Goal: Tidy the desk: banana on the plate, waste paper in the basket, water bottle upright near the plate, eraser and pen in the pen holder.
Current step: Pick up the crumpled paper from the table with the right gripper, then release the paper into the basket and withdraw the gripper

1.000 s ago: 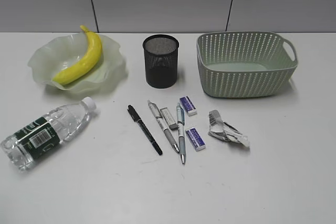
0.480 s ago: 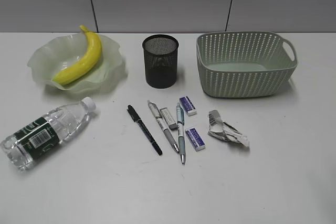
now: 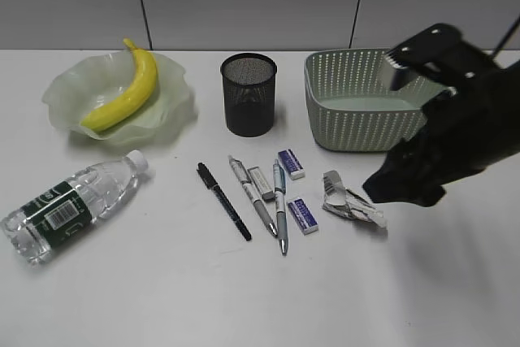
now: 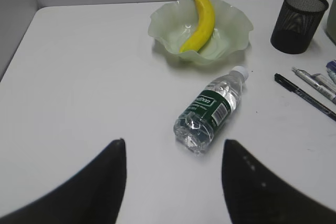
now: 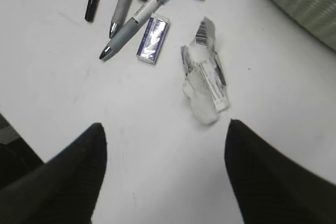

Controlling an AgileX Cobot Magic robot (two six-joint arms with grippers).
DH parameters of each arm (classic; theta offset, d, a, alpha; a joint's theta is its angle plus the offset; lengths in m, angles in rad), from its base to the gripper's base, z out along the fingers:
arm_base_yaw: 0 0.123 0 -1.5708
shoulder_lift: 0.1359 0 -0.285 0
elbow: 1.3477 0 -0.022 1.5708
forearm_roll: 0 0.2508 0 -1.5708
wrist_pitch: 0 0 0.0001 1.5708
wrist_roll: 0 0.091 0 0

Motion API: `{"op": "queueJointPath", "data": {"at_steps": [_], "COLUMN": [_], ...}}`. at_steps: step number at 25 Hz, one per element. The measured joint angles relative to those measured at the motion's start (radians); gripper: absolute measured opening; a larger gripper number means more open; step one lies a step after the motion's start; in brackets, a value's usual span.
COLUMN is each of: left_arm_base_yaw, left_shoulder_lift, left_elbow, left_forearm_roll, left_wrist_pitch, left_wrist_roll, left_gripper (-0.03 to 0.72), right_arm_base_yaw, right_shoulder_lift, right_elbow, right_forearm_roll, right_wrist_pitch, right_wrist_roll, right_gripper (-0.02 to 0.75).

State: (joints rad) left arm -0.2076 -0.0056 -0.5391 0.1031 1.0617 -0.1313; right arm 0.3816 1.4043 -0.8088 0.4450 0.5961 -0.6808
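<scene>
Desk: white desk [image 3: 162, 298] is stretching under a grey panelled wall, everything lying in a loose row.
Exterior view: right gripper [image 3: 404, 184] is hanging just beside the waste paper [image 3: 351, 205]; the basket [image 3: 378, 99] is sitting right behind it. The banana [image 3: 126, 87] is lying in the plate [image 3: 65, 95]; the pen holder [image 3: 249, 93] is standing between plate and basket.
Left wrist view: left gripper [image 4: 173, 182] is partly open and empty, looking at the water bottle [image 4: 210, 108], which is lying on its side near the plate.
Right wrist view: fingers are standing wide apart, holding nothing, with the paper between and ahead of them.
Paper: crumpled, silvery-white, with printed label bits showing.
Advice: I'd be centring over the scrap, dropping low, pinching its bulk, avoiding the nearby eraser [image 5: 153, 38].
</scene>
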Motion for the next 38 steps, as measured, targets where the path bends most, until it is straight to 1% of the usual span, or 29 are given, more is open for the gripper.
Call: {"op": "queueJointPath", "data": {"at_steps": [2, 6, 9, 11, 12, 14, 15, 17, 18, 19, 20, 24, 26, 28, 30, 32, 34, 36, 38], "left_arm_base_yaw": [0.000, 0.000, 0.000, 0.000, 0.000, 0.000, 0.000, 0.000, 0.000, 0.000, 0.000, 0.000, 0.000, 0.000, 0.000, 0.000, 0.000, 0.000, 0.000], "left_shoulder_lift": [0.000, 0.000, 0.000, 0.000, 0.000, 0.000, 0.000, 0.000, 0.000, 0.000, 0.000, 0.000, 0.000, 0.000, 0.000, 0.000, 0.000, 0.000, 0.000], "left_elbow": [0.000, 0.000, 0.000, 0.000, 0.000, 0.000, 0.000, 0.000, 0.000, 0.000, 0.000, 0.000, 0.000, 0.000, 0.000, 0.000, 0.000, 0.000, 0.000], "left_forearm_roll": [0.000, 0.000, 0.000, 0.000, 0.000, 0.000, 0.000, 0.000, 0.000, 0.000, 0.000, 0.000, 0.000, 0.000, 0.000, 0.000, 0.000, 0.000, 0.000], "left_wrist_pitch": [0.000, 0.000, 0.000, 0.000, 0.000, 0.000, 0.000, 0.000, 0.000, 0.000, 0.000, 0.000, 0.000, 0.000, 0.000, 0.000, 0.000, 0.000, 0.000], "left_wrist_roll": [0.000, 0.000, 0.000, 0.000, 0.000, 0.000, 0.000, 0.000, 0.000, 0.000, 0.000, 0.000, 0.000, 0.000, 0.000, 0.000, 0.000, 0.000, 0.000], "left_gripper": [0.435, 0.435, 0.435, 0.435, 0.435, 0.435, 0.435, 0.435, 0.435, 0.435, 0.435, 0.434, 0.434, 0.434, 0.434, 0.434, 0.433, 0.434, 0.434], "right_arm_base_yaw": [0.021, 0.025, 0.025, 0.025, 0.025, 0.025, 0.025, 0.025, 0.025, 0.025, 0.025, 0.025, 0.025, 0.025, 0.024, 0.008, -0.022, -0.061, -0.095], "right_shoulder_lift": [0.130, 0.339, 0.453, 0.505, 0.525, 0.550, 0.556, 0.558, 0.558, 0.553, 0.542, 0.436, 0.341, 0.272, 0.217, 0.206, 0.228, 0.275, 0.336], "right_elbow": [-0.044, -0.133, -0.175, -0.195, -0.202, -0.210, -0.212, -0.220, -0.229, -0.239, -0.246, -0.273, -0.290, -0.301, -0.306, -0.308, -0.310, -0.322, -0.337], "right_forearm_roll": [-0.002, -0.016, -0.063, -0.089, -0.096, -0.109, -0.112, -0.118, -0.120, -0.124, -0.132, -0.175, -0.187, -0.215, -0.255, -0.284, -0.294, -0.300, -0.303], "right_wrist_pitch": [-0.025, -0.040, -0.066, -0.070, -0.068, -0.058, -0.052, -0.015, 0.010, 0.026, 0.042, 0.067, 0.049, -0.028, -0.147, -0.290, -0.385, -0.429, -0.444], "right_wrist_roll": [-0.001, 0.004, 0.061, 0.078, 0.084, 0.088, 0.089, 0.091, 0.101, 0.113, 0.126, 0.193, 0.202, 0.205, 0.211, 0.241, 0.283, 0.322, 0.334], "right_gripper": [0.583, 0.588, 0.588, 0.578, 0.555, 0.468, 0.392, 0.203, 0.120, 0.078, 0.057, 0.041, 0.036, 0.036, 0.034, 0.033, 0.033, 0.044, 0.085]}}
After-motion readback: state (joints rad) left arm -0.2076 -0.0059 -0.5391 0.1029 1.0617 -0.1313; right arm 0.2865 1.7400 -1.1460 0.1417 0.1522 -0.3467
